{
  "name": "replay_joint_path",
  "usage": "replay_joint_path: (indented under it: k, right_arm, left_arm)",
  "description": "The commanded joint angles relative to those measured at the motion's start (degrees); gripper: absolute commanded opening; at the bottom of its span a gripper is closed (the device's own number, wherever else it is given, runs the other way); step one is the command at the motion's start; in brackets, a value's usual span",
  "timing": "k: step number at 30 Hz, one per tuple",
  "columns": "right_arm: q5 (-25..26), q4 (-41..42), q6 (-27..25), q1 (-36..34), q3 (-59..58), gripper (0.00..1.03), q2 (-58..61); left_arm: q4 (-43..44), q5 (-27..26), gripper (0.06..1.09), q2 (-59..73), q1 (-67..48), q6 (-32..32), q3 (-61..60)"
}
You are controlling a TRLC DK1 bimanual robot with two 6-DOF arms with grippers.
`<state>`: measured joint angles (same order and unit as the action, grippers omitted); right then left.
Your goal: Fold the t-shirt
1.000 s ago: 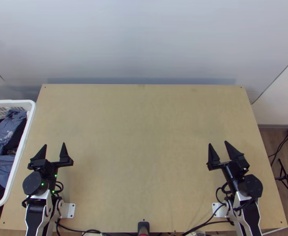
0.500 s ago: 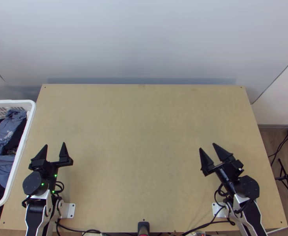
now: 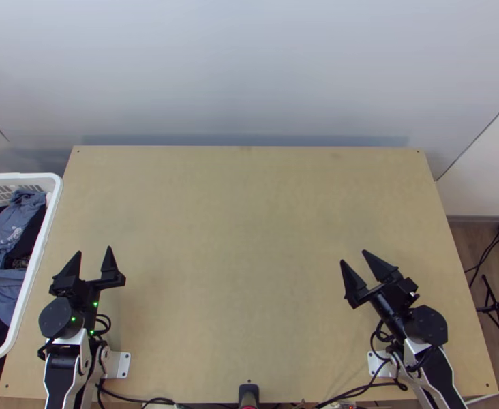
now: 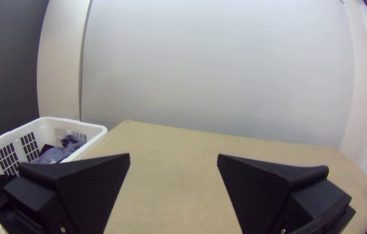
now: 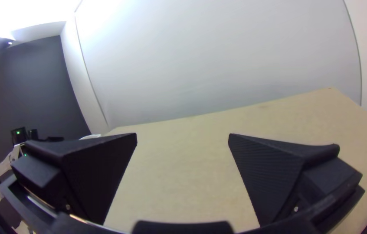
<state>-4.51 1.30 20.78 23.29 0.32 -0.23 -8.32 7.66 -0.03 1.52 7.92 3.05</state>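
The blue-grey cloth (image 3: 5, 235), probably the t-shirt, lies bunched in the white basket (image 3: 18, 177) beside the table (image 3: 249, 225), likely put there for the left arm to fetch. The left gripper (image 3: 94, 251) and right gripper (image 3: 353, 256), fingers spread and holding nothing, stand well apart, presumably to leave working room between them. Folds hide the cloth's sleeves and hem, and the basket is cut off in the top view
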Motion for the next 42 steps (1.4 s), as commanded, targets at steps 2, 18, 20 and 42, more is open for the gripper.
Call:
replay_joint_path:
  k: [2, 18, 20, 42]
  right_arm:
    - [2.93, -1.12, -1.79, -7.73, 1.44, 0.98, -0.12]
    - [3.28, -1.83, -0.03, -40.08, 0.91, 0.99, -0.03]
    - [3.28, -2.18, -0.03, -39.20, 1.00, 0.99, 0.23]
    - [5.74, -1.12, -10.05, -23.11, 12.34, 0.90, 3.83]
  left_arm:
    - [-0.03, -0.01, 1.04, -0.06, 0.50, -0.36, 0.03]
    - [0.32, 0.16, 1.04, -0.06, -0.11, -1.16, -0.06]
    - [0.32, 0.07, 1.04, -0.06, -0.64, -0.80, -0.06]
    - [7.00, 1.66, 1.04, 27.02, -2.31, -2.74, 16.46]
